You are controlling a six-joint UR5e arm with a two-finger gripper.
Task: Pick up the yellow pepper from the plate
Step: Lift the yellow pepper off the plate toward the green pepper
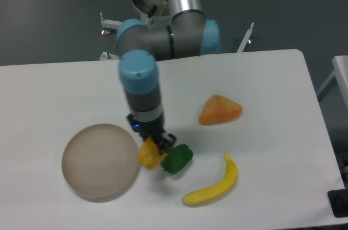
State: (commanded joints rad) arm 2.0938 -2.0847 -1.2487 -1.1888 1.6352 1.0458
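Yellow pepper [148, 154] gripped in closed tool [156, 144], just off plate [95, 165] rim, green pepper [177, 159] lower down, banana [213, 182] near

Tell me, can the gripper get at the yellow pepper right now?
Yes: the gripper is already holding the yellow pepper, in the air near the plate rim. The green pepper lies lower down.

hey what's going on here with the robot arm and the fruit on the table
The arm is reaching down over the white table, with its gripper at the yellow pepper. That pepper is held in the air near the right rim of the plate, which has nothing on it, and higher than a green pepper. The fingers appear to be around the yellow pepper and holding it. A banana and an orange wedge-shaped piece lie further right, untouched.
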